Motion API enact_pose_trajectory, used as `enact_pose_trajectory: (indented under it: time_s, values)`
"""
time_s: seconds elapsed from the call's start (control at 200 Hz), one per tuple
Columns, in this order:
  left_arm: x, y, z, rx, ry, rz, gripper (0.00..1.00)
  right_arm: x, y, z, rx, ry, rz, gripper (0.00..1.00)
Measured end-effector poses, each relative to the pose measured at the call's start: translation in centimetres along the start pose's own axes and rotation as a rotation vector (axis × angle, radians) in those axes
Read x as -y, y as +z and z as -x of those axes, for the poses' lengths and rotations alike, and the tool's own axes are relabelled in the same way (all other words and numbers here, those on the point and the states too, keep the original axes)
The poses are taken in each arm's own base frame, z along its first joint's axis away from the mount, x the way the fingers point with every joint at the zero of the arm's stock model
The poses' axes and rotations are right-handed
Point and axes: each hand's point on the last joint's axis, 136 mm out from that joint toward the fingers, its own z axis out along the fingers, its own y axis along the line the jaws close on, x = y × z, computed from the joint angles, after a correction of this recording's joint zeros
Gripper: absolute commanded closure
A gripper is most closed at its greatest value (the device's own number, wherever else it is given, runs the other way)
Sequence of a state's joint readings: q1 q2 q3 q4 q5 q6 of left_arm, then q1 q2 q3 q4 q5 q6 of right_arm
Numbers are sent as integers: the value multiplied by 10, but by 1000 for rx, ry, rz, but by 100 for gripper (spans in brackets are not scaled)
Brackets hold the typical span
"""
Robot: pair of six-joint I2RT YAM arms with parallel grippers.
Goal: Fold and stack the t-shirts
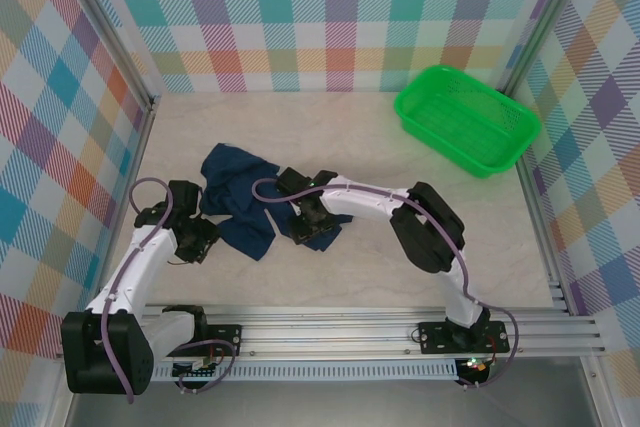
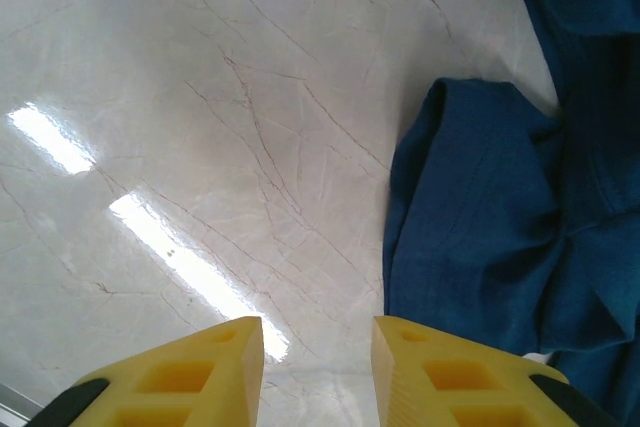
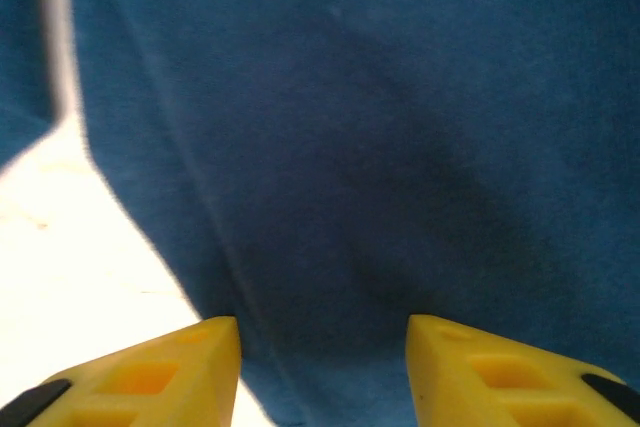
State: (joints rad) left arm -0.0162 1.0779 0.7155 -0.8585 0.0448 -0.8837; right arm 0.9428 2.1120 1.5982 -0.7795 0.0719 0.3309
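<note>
T-shirt [image 1: 232,185] crumpled on marbled table [image 1: 350,137], plaid walls [image 1: 300,17] around; left pincer [image 2: 318,332], right pincer [image 3: 323,332] both parted.

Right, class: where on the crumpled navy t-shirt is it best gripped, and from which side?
Probably the rounded fold at the left edge of the t-shirt, nearest the left gripper, approached from the bare table side. That edge lies free on the table with the open jaws beside it; the middle is bunched in overlapping layers.

We see the left pincer [image 2: 318,332], its yellow plastic fingers parted, above the pale veined stone-look bench [image 2: 200,127]. A crumpled dark navy cloth t-shirt [image 2: 490,217] lies just right of the pincer.
</note>
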Motion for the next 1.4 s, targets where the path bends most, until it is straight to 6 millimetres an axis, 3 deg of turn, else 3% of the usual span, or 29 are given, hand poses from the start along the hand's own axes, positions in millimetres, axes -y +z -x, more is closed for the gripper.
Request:
enact_pose_trajectory:
  time_s: [0.325,0.495,0.695,0.79,0.895,1.035,1.18,1.27,1.4]
  values:
    - [-2,2,-7,-23,1,-13,67,5,0,5,7,-8,-36,77]
    - [-8,9,-12,-39,5,-3,59,5,-1,6,6,2,-30,100]
    - [-8,12,-11,-39,21,4,50,12,-3,8,6,18,-29,100]
    - [-8,17,-10,-46,30,16,49,18,-18,15,39,40,-23,100]
    - [-3,22,-8,-50,34,11,49,32,-53,29,114,88,-5,100]
    - [5,27,-4,-55,39,7,49,72,-107,66,248,203,21,100]
    - [12,26,0,-50,42,-5,49,141,-149,110,381,357,19,100]
    - [16,25,3,-42,44,-17,49,192,-160,134,435,464,-2,100]
    - [18,24,3,-38,48,-23,51,258,-155,161,464,601,-34,100]
